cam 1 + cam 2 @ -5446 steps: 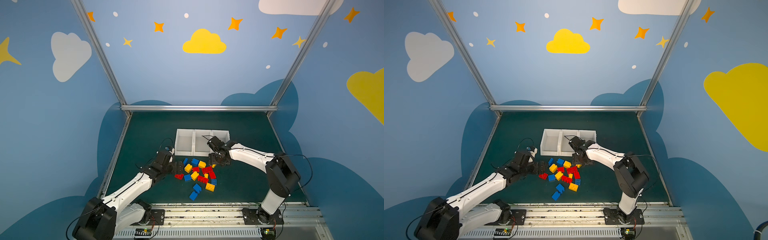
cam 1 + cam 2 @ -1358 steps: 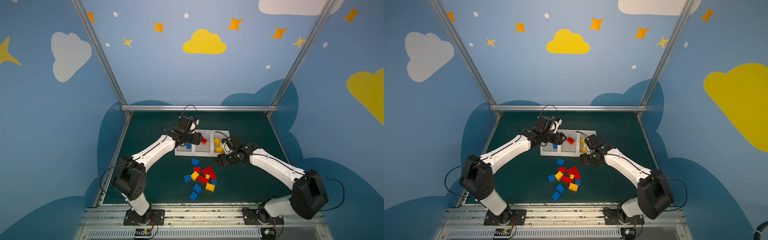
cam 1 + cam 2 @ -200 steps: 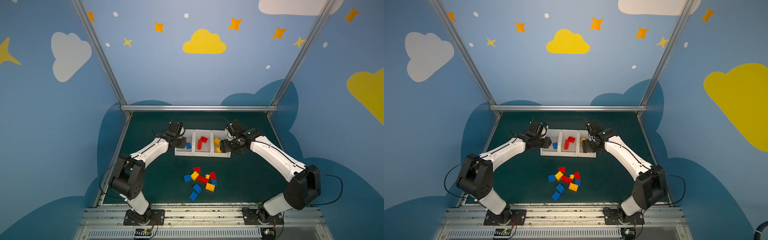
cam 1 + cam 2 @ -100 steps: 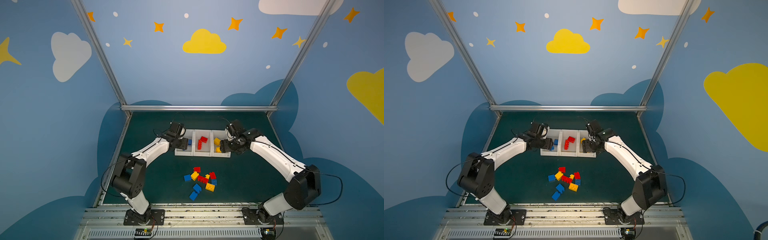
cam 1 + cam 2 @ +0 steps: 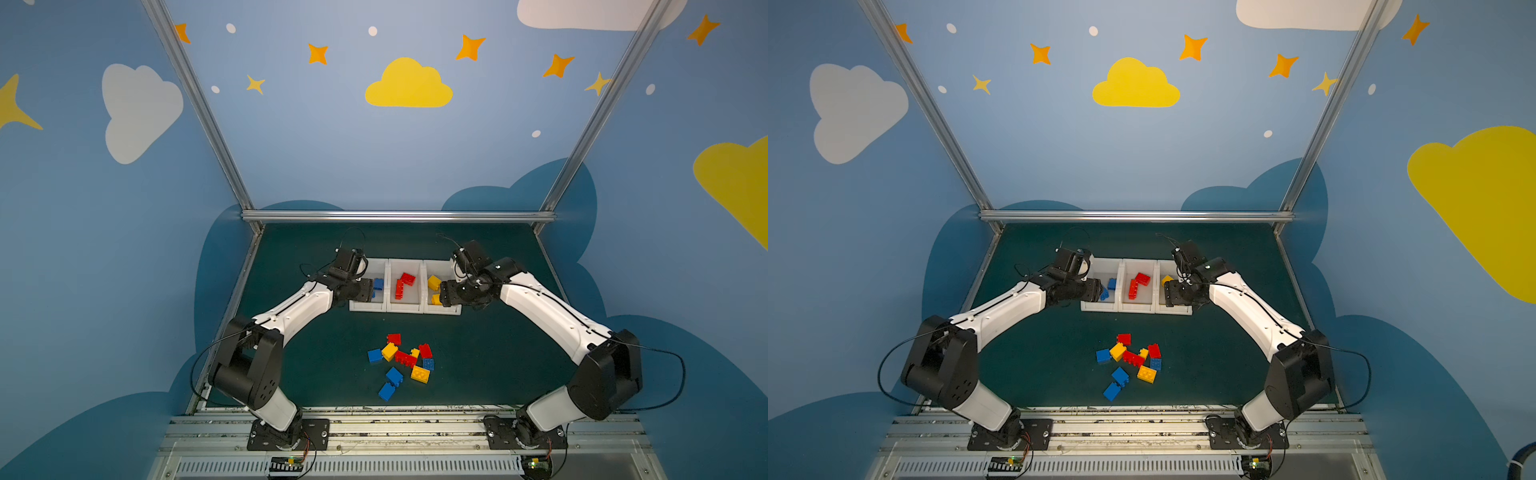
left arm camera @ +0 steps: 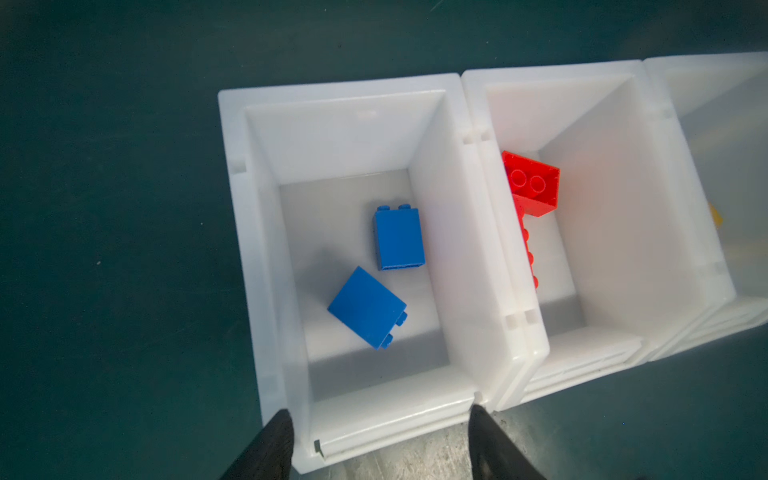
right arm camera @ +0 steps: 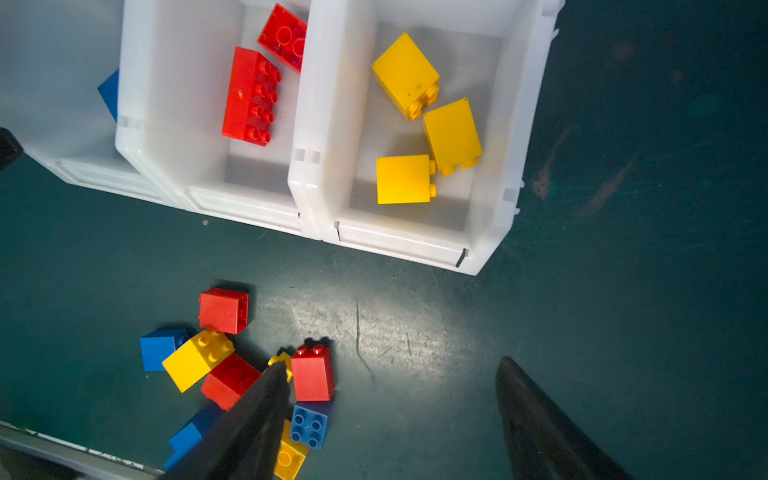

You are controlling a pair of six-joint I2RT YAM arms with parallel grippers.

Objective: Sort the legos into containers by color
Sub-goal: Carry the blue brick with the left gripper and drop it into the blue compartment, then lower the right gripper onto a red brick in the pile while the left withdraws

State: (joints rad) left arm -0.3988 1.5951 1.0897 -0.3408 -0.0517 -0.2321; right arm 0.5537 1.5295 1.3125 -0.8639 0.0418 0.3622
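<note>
We see the left gripper [image 6: 380,415] over the left end of the bins [image 5: 409,308], fingers apart w/ nothing in them, the right gripper [image 7: 390,365] by the right end, fingers apart & empty too, sorted legos [image 7: 249,95] inside the bins, and loose legos [image 5: 401,357] in front of the bins.

The left gripper [image 6: 380,413] has opened up. The left container [image 6: 332,124] now holds two blue legos [image 6: 399,239], not one. Long before, all three containers were empty and both arms were down at the pile [image 5: 401,359] near the tabletop's front edge. That pile is much smaller now.
</note>
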